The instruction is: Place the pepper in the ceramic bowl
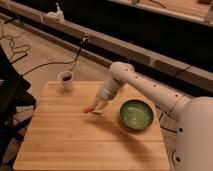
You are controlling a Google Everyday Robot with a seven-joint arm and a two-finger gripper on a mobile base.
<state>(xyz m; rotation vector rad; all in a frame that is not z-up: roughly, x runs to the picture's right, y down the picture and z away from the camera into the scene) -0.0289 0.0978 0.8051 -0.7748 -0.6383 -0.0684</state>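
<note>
The pepper (89, 108) is a short, slim orange-red sliver, finger-shaped and far shorter than the ceramic bowl (136, 114) is wide. It is over the middle of the wooden counter (75, 142), to the left of the bowl and well apart from it; it is held up above the wood. Its right end meets the tip of the tool (100, 106), where it blurs into a pale patch that may be the white block (98, 109), so that end is hard to make out.

The bowl is round and glossy, dark green at the rim with a paler green inside, standing on the right part of the counter.

The tool reaches down from the white arm (145, 90) and ends just right of the pepper. It is closed on the pepper.

A small white mug (65, 80) with dark contents stands near the counter's far left corner. The arm's bulky base is cut off at the right edge.
</note>
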